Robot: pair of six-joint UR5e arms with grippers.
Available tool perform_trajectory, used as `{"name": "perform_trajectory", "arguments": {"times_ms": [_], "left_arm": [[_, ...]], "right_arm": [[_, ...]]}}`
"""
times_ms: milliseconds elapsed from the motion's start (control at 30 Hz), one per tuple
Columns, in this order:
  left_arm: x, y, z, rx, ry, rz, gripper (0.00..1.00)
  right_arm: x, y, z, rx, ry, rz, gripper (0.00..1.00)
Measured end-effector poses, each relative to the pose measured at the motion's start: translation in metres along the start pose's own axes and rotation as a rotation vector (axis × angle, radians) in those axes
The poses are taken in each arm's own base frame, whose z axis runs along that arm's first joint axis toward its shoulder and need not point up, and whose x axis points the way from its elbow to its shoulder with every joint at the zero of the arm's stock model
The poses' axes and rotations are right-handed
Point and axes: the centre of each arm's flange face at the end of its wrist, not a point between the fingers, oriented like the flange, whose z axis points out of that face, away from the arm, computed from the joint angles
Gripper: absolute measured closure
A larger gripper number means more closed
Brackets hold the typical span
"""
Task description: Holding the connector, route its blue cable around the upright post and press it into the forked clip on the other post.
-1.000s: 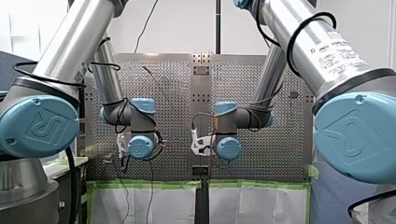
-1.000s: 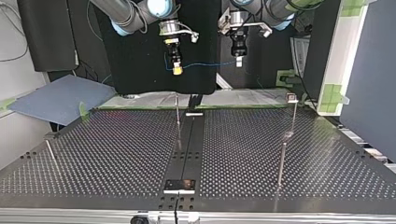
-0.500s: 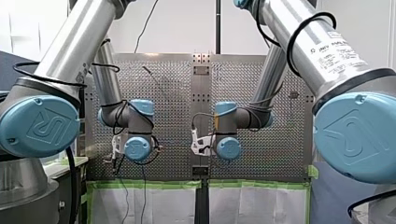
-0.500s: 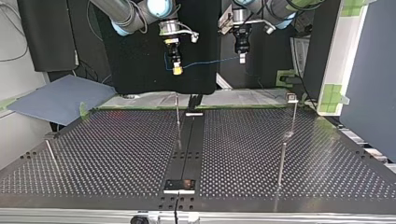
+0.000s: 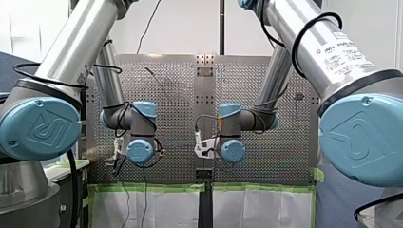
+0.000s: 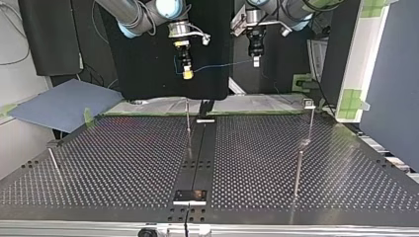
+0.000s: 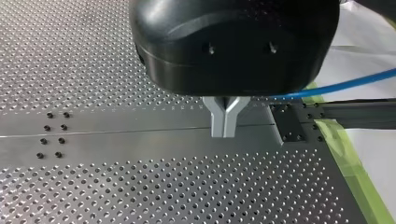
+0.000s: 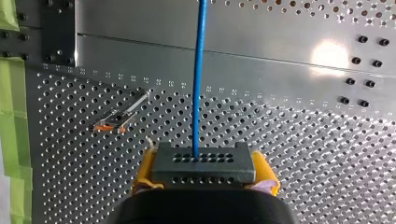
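right gripper point(image 6: 187, 75) is clamped on the connector point(image 8: 204, 169), a dark block with rows of holes seated between the yellow pads point(image 8: 145, 171). The blue cable point(image 8: 198, 79) leaves the connector's face and runs straight ahead of the gripper, above the perforated table point(image 8: 289, 154). In the top view the right gripper sits upper centre, a bit left of the middle, and the left gripper point(image 6: 255, 61) is upper centre just right of it. Both are high off the table against the black backdrop point(image 6: 148, 74), and the cable spans the gap between them nearly level. In the left wrist view the metal fingers point(image 7: 225, 122) are pressed together in a Y with no gap. The cable comes in from beside them and goes behind the black gripper body, so the contact itself is hidden. In the top view it runs right into those fingers, so it reads as pinched. Posts in the top view: a thin upright post point(image 6: 188, 118) at centre below the right gripper, a post with squarish head point(image 6: 310, 116) at right, a plain post point(image 6: 298, 173) lower right, and a leaning rod point(image 6: 53, 162) far left. The cable hangs above and clear of all of them. green tape point(image 7: 345, 158) lines the table edge.
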Motion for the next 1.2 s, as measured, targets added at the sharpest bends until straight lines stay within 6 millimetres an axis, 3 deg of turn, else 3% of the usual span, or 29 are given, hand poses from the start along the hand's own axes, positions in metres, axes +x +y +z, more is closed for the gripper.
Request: {"name": "perform_trajectory", "arguments": {"times_ms": [167,367,867,1200], "left_arm": [[-0.015,-0.006,0.011,0.008,-0.023,-0.04,1.0],[-0.045,-0.015,0.029,0.024,-0.067,-0.114,1.0],[-0.127,-0.007,0.074,-0.068,-0.164,-0.207,1.0],[-0.185,0.006,0.091,-0.159,-0.222,-0.259,1.0]], "right_arm": [[-0.005,-0.005,0.003,-0.01,-0.019,-0.023,1.0],[0.018,-0.006,0.017,-0.05,-0.003,-0.013,1.0],[0.12,0.006,0.058,-0.038,0.115,0.047,1.0],[0.207,0.018,0.075,0.022,0.213,0.082,1.0]]}}
